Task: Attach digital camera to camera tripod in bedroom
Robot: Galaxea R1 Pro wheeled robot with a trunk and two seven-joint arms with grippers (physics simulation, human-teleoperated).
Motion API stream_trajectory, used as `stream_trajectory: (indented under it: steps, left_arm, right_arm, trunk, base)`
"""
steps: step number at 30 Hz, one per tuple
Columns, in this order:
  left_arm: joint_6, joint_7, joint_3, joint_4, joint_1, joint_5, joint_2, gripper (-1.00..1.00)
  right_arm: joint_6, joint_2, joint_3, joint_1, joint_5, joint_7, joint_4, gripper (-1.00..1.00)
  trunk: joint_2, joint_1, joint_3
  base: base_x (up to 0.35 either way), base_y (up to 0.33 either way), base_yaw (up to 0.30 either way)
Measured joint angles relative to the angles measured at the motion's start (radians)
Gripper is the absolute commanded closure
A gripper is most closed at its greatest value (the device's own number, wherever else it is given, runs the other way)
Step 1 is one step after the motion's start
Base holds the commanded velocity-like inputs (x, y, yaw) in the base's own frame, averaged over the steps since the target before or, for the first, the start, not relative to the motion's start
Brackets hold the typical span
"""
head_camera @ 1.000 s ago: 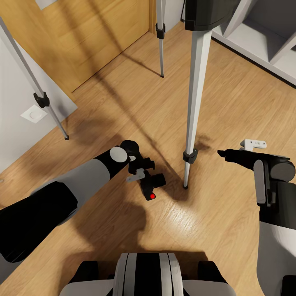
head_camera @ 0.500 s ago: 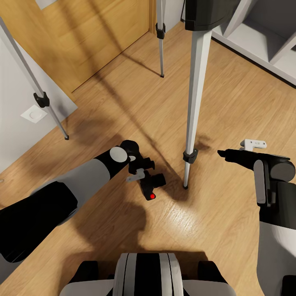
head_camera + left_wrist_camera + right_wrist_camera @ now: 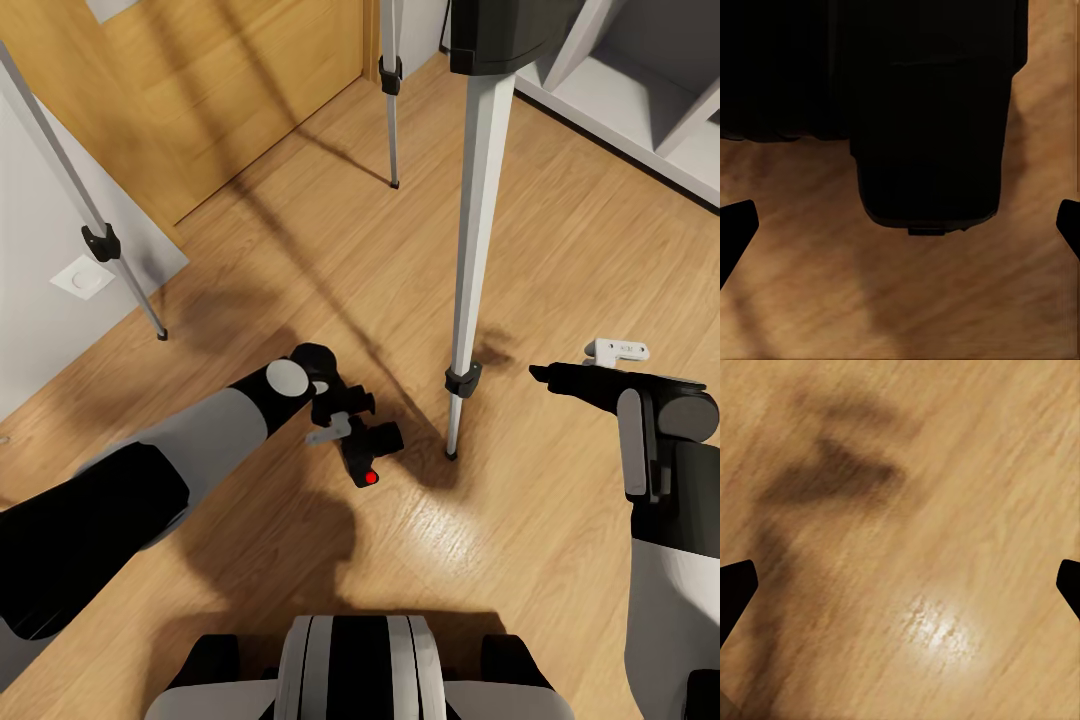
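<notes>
The camera tripod point(image 3: 478, 230) stands splayed on the wood floor point(image 3: 560, 270), its nearest leg planted just beside the digital camera point(image 3: 368, 450). The camera lies on the floor, lens toward that leg. Left tool point(image 3: 335, 412) hovers over it, tips spread wide, likely lining up a grab. Right tool point(image 3: 545, 375) waits open, beyond the leg.

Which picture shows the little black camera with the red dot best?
The head view: the digital camera lies whole on the wood floor, red dot up, beside the left gripper. The left wrist view shows it as a big dark block between wide-open fingertips. The right wrist view looks at floor.
</notes>
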Motion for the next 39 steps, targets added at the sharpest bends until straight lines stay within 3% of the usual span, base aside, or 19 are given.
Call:
stream_trajectory:
  steps: [20, 39]
  left_arm:
    - [0.001, 0.086, -0.002, 0.062, 0.018, -0.001, 0.000, -1.00]
    - [0.001, 0.108, -0.003, 0.070, 0.031, -0.002, 0.002, -1.00]
  right_arm:
    - [0.000, 0.000, 0.000, 0.000, 0.000, 0.000, -0.001, -1.00]
    - [0.000, 0.000, 0.000, 0.000, 0.000, 0.000, -0.001, -1.00]
  trunk:
    - [0.000, 0.000, 0.000]
    - [0.000, 0.000, 0.000]
  base:
    - [0.000, 0.000, 0.000]
    - [0.000, 0.000, 0.000]
